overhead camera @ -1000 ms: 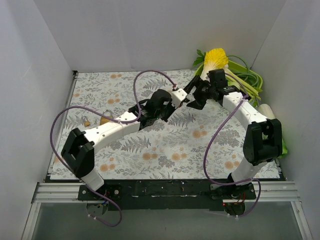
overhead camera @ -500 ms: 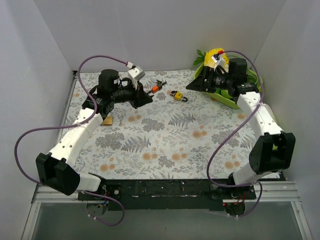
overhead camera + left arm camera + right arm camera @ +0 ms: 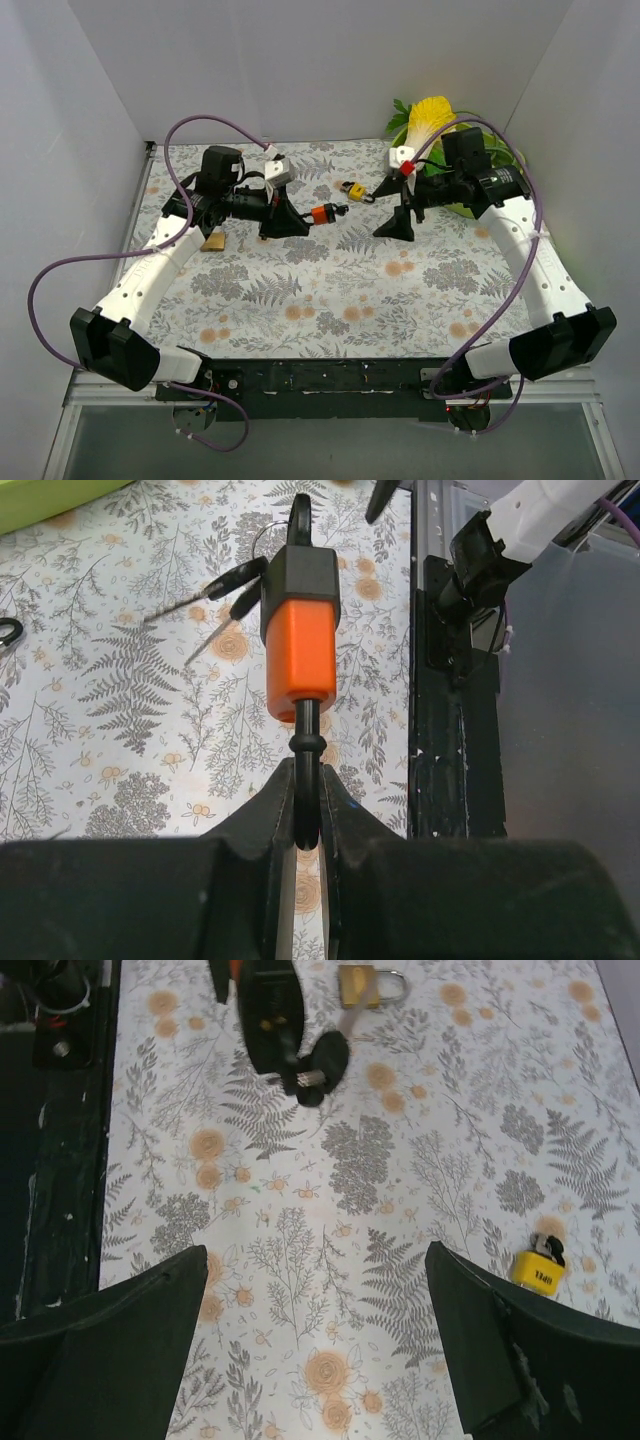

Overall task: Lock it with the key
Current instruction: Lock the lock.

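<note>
Padlock (image 3: pixel 300 645), orange-bodied with black steel shackle, clamped by shackle in my left gripper (image 3: pixel 306 785). Right gripper (image 3: pixel 315 1260) wide, empty. Step: key approach. Next: pinch black-headed key (image 3: pixel 322 1063), turn.

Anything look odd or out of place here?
Nothing spilled or damaged. One oddity: the left gripper pinches the orange padlock by its shackle alone, keys hanging at its far end.

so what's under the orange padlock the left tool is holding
Only floral mat shows under the orange padlock; its keys dangle at the far end. The patch straight beneath is covered by the padlock itself, and the shackle end is hidden inside the left tool.
</note>
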Motion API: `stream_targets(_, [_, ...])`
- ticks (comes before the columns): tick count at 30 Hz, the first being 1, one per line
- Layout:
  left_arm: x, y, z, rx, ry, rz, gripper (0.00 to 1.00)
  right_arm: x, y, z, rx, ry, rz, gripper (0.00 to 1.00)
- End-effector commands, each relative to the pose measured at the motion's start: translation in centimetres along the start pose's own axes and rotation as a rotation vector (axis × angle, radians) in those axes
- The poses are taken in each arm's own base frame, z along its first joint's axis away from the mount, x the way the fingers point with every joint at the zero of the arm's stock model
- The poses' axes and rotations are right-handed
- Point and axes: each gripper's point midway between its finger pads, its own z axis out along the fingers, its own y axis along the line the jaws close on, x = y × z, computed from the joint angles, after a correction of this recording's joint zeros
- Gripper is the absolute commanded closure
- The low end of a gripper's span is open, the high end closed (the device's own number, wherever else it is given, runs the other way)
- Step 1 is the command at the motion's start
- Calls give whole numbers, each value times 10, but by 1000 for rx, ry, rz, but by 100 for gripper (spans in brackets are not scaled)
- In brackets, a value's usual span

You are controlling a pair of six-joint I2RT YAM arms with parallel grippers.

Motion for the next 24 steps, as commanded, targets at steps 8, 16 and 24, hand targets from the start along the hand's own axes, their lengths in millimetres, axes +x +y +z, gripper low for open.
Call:
stream_targets(8, [-9, -43, 23, 110, 36, 177, 100, -39, 63, 40, -188, -15, -193, 5])
stream_targets(16, [-12, -42, 25, 96, 23, 183, 100, -22, 86, 58, -271, 28, -134, 29])
stream_targets(24, [-13, -43, 23, 79, 12, 199, 100, -19, 78, 63, -218, 39, -119, 52])
